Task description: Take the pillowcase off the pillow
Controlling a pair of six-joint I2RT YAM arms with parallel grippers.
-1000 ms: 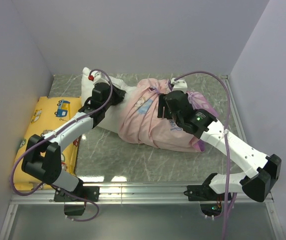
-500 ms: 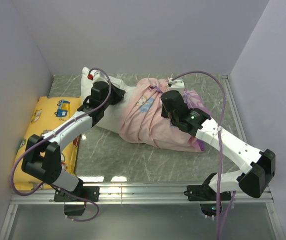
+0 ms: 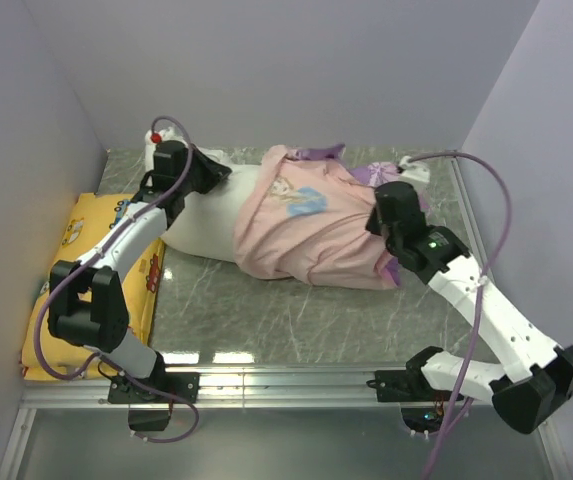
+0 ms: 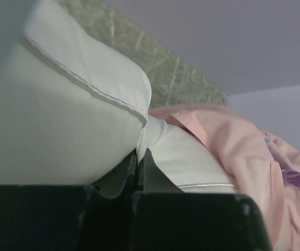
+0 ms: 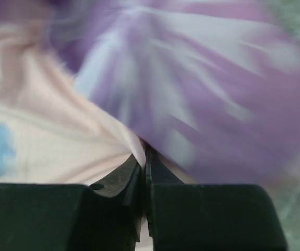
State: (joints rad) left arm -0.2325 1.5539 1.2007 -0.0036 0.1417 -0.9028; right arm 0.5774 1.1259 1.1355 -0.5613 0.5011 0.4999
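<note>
The white pillow [image 3: 204, 215] lies across the back of the table, its left half bare. The pink pillowcase [image 3: 306, 225], turned partly inside out with purple print at its far end, covers the pillow's right half. My left gripper [image 3: 216, 172] is shut on a pinch of the pillow's white cover near its back left corner; in the left wrist view the left gripper [image 4: 141, 152] has a fold of the pillow [image 4: 60, 120] between its jaws, with the pillowcase [image 4: 244, 151] further along. My right gripper [image 3: 378, 212] is shut on the pillowcase's right end; in the right wrist view the right gripper [image 5: 145, 152] pinches the pillowcase [image 5: 60, 130].
A yellow pillow with cartoon vehicles [image 3: 76, 270] lies along the left wall, under my left arm. Plain walls [image 3: 526, 150] close in the left, back and right. A metal rail [image 3: 286, 375] runs along the near edge by the arm bases.
My right gripper has shut on the pillowcase and moved right. My left gripper has drawn the pillow back and left. More of the white pillow shows.
</note>
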